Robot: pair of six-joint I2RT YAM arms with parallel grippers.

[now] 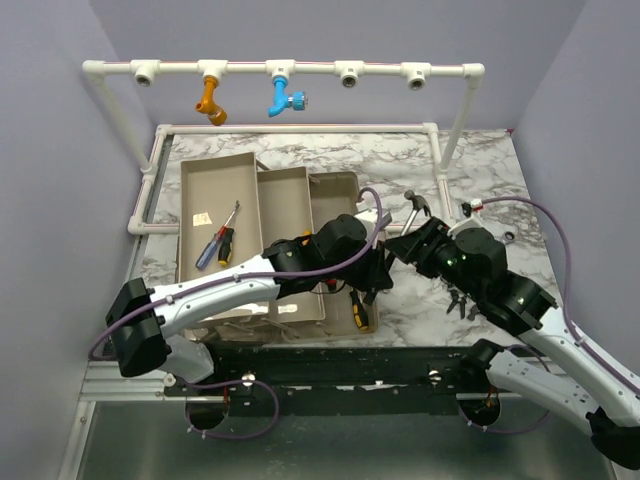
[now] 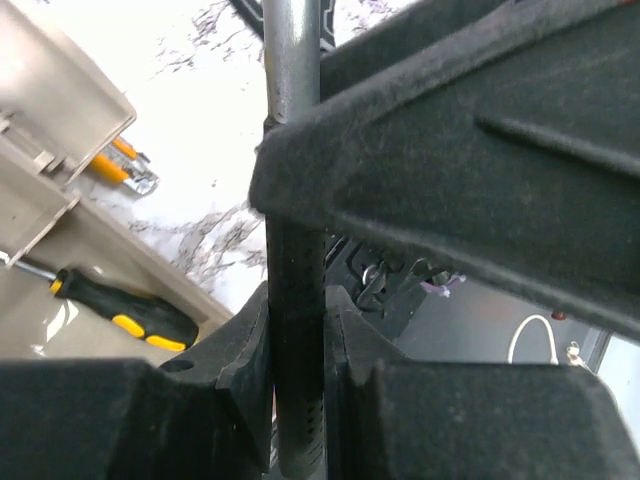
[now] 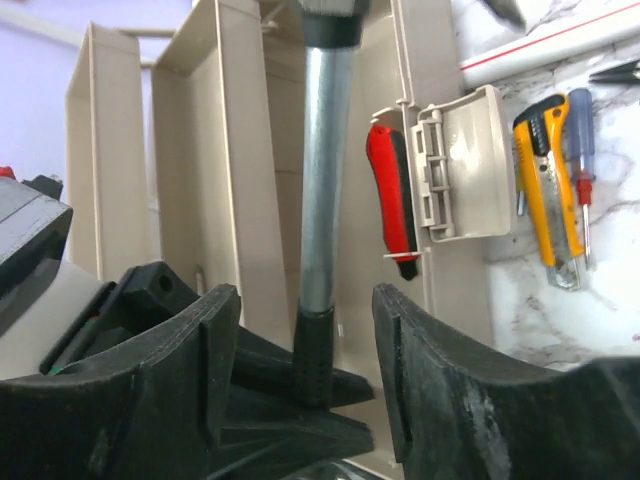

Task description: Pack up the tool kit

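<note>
A hammer point(image 1: 418, 203) with a steel shaft point(image 3: 325, 170) and a black grip point(image 2: 297, 350) hangs in the air between both grippers, just right of the open beige tool kit point(image 1: 250, 190). My left gripper point(image 2: 297, 340) is shut on the black grip. My right gripper point(image 3: 305, 350) is open, its fingers point(image 3: 420, 360) standing apart on either side of the hammer without touching it. In the top view the left gripper point(image 1: 378, 265) and the right gripper point(image 1: 408, 245) meet tip to tip. Two screwdrivers point(image 1: 222, 242) lie in the left tray. A red-handled tool point(image 3: 392, 195) lies in a nearer tray.
A yellow utility knife point(image 1: 358, 310) and a blue-handled screwdriver point(image 3: 580, 150) lie on the marble table beside the kit. Dark pliers point(image 1: 462, 300) lie under the right arm. A white pipe frame point(image 1: 300, 70) with orange and blue fittings spans the back.
</note>
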